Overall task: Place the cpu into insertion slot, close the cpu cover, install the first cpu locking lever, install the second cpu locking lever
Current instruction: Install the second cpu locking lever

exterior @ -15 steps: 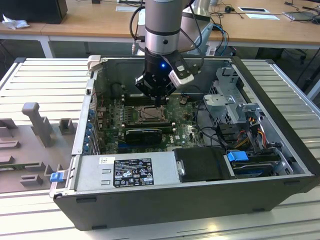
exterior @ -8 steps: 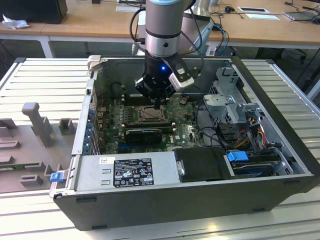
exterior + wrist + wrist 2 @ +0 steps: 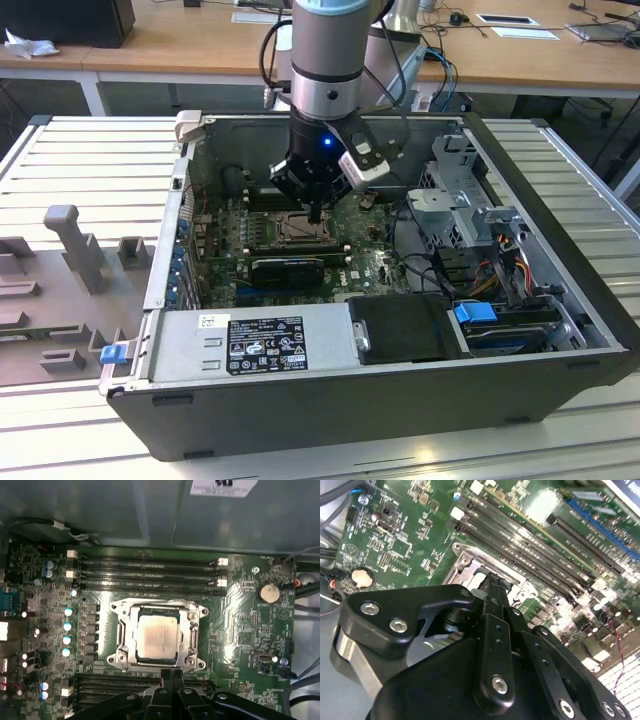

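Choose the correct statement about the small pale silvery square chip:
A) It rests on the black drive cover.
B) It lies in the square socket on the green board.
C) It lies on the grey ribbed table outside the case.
B: in the first wrist view, the pale silvery square chip lies inside the square socket, framed by the silvery metal cover plate.

A long wooden desk (image 3: 200, 45) stands at the back. The grey tabletop (image 3: 90, 150) has ribbed metal strips. Light is bright.
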Controlling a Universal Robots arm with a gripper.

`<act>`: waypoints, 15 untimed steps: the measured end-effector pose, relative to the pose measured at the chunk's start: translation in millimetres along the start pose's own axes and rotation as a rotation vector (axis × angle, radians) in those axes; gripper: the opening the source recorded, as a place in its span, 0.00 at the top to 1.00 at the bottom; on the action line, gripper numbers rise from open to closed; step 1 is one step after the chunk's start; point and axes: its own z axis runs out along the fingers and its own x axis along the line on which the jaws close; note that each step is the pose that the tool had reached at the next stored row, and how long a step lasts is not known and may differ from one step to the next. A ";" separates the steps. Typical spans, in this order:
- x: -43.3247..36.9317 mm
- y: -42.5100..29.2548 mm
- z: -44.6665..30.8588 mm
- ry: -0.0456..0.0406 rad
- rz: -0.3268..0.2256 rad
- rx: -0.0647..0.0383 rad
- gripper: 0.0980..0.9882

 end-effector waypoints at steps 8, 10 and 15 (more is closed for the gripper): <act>32.3 -15.0 6.8 -0.0006 0.000 -0.009 1.00; 34.0 -15.1 11.7 -0.0004 0.000 -0.009 1.00; 37.1 -15.3 25.0 -0.0004 -0.003 -0.011 1.00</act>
